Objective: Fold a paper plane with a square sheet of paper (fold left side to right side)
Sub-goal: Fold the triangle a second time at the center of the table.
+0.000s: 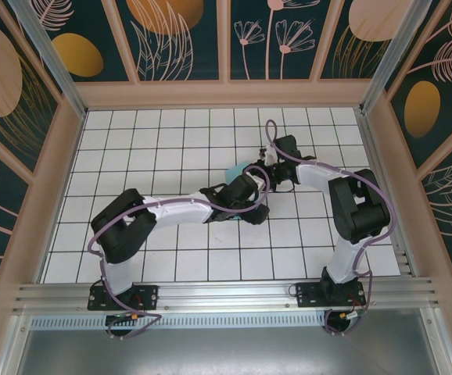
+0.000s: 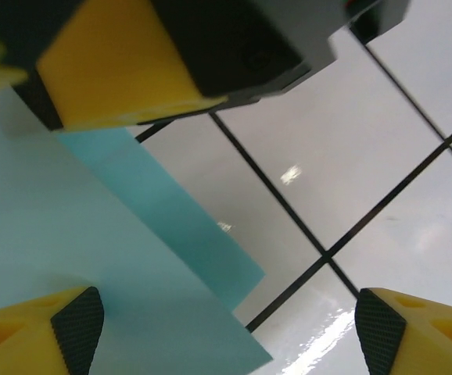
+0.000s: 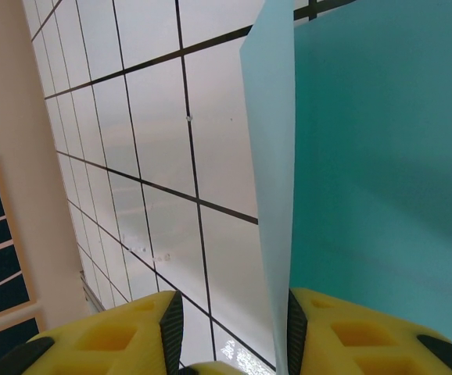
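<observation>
Slippage risk: the thin light-turquoise square sheet of paper (image 3: 382, 156) lay mid-frame on the white grid-tiled table (image 1: 171, 141), one flap raised between the slightly parted fingers (image 3: 351, 336) of the yellow-fingered right gripper (image 3: 234, 312), yellow-fingered left gripper (image 2: 227, 328) spread wide, so the unpinched flap could flop back or crease crooked.
</observation>
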Motion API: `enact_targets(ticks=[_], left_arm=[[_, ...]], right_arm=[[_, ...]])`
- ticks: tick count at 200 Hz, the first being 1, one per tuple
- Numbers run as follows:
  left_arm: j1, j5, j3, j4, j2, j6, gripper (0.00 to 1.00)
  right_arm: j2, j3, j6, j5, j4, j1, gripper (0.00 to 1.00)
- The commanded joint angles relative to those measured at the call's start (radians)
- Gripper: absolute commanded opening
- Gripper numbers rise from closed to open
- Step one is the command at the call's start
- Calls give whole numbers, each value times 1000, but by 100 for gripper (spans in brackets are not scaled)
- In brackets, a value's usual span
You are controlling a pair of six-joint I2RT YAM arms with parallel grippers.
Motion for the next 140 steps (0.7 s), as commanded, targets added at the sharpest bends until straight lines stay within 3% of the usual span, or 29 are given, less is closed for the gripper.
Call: enact_targets(ticks=[1,49,140], left_arm=[[-15,-79,47,-69,33,-28,86],[-23,-112,70,-95,40,-18,78],[-24,-87,64,-108,-1,-7,39]], right_arm=[[17,25,-5,-19,-16,-2,41],[20,25,-10,-10,-23,-2,41],[29,38,-32,21,-56,-3,41]])
